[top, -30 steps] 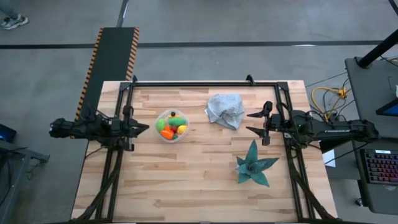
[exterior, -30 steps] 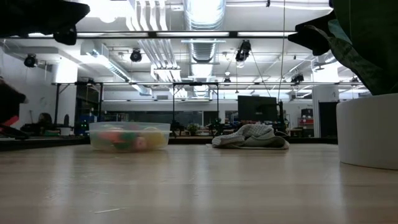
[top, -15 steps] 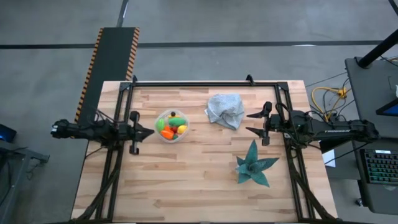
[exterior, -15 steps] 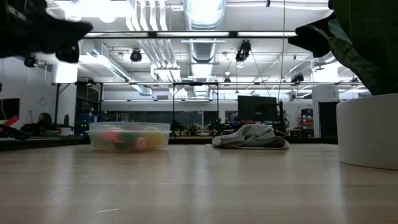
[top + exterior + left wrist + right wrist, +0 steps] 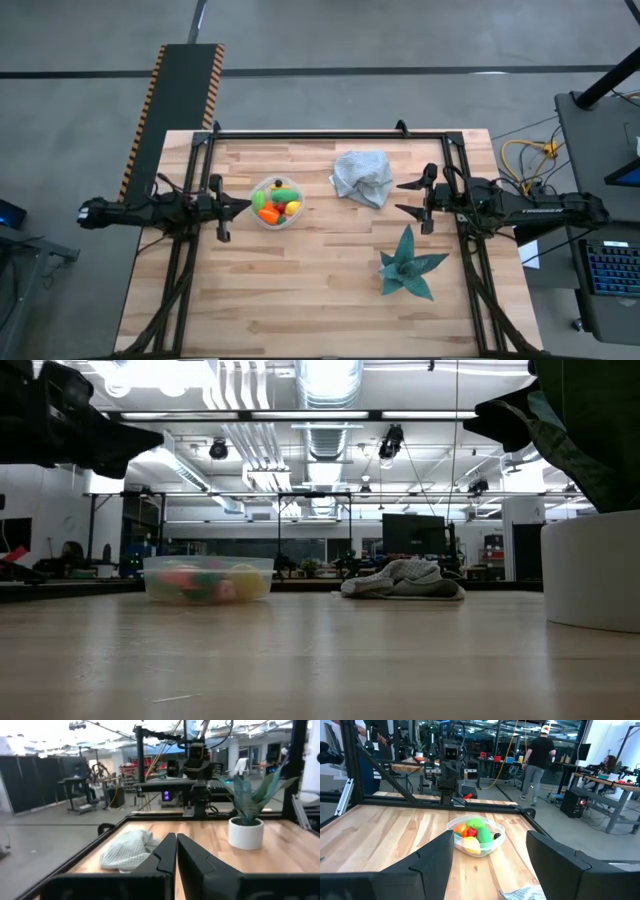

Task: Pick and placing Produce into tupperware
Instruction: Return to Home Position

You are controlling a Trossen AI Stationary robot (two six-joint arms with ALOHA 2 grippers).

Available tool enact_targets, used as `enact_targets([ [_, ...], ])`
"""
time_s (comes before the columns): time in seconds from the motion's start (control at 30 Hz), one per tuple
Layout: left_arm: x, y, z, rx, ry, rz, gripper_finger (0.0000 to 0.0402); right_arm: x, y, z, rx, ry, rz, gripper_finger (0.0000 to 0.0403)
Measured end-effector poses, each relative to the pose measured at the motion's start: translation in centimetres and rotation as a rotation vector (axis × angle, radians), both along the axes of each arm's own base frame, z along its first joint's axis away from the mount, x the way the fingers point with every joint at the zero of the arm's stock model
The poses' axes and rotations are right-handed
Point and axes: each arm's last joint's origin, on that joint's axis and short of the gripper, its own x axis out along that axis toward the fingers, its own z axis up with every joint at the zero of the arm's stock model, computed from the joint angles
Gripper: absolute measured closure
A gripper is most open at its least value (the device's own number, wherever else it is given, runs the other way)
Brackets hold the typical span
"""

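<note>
The clear tupperware (image 5: 276, 202) stands left of the table's middle. It holds the produce (image 5: 277, 200): green, orange, yellow, red and one dark piece, also clear in the right wrist view (image 5: 475, 834). My left gripper (image 5: 246, 205) is shut and hovers just left of the tupperware, fingertips pointing at it. My right gripper (image 5: 401, 197) is open and hovers near the table's right side, facing the tupperware (image 5: 476, 837) from well away. In the low view the tupperware (image 5: 208, 578) rests on its base on the wood.
A crumpled grey-blue cloth (image 5: 362, 176) lies right of the tupperware toward the far edge. A teal spiky plant (image 5: 408, 265) in a white pot (image 5: 246, 832) stands near the right side. Black frame rails (image 5: 330, 133) border the table. People stand in the room beyond (image 5: 537, 757).
My left arm has moved toward the table's right, bringing its shut gripper closer to the tupperware. The right arm, the tupperware, the cloth and the plant have kept still.
</note>
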Motion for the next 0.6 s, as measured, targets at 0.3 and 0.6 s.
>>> enact_targets([
  [0.3, 0.21, 0.46, -0.49, -0.061, 0.040, -0.025, 0.0401, 0.00, 0.00, 0.01, 0.000, -0.001, 0.000, 0.0161],
  [0.6, 0.16, 0.37, -0.34, -0.062, 0.025, -0.059, 0.0401, 0.00, 0.00, 0.02, 0.017, -0.004, 0.000, 0.0161],
])
